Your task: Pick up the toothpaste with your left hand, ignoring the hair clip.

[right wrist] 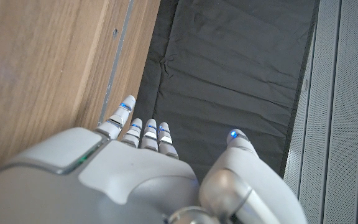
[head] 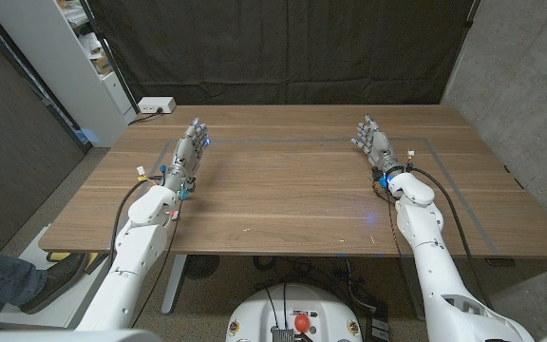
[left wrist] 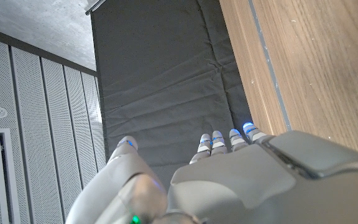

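Note:
My left hand [head: 188,150] stands at the left side of the wooden table [head: 283,190], fingers stretched toward the far edge and holding nothing. My right hand [head: 373,142] stands mirrored at the right side, fingers also extended and apart, nothing in it. In the left wrist view the back of my left hand [left wrist: 241,180] points at the dark curtain beyond the table edge. The right wrist view shows my right hand [right wrist: 135,168] the same way. I see no toothpaste and no hair clip on the table.
A black curtain [head: 283,47] hangs behind the table. A white shelf unit [head: 74,66] and a white power strip [head: 156,105] stand at the back left. A person's leg and shoe [head: 17,280] show at the lower left. A concrete wall [head: 530,85] is on the right.

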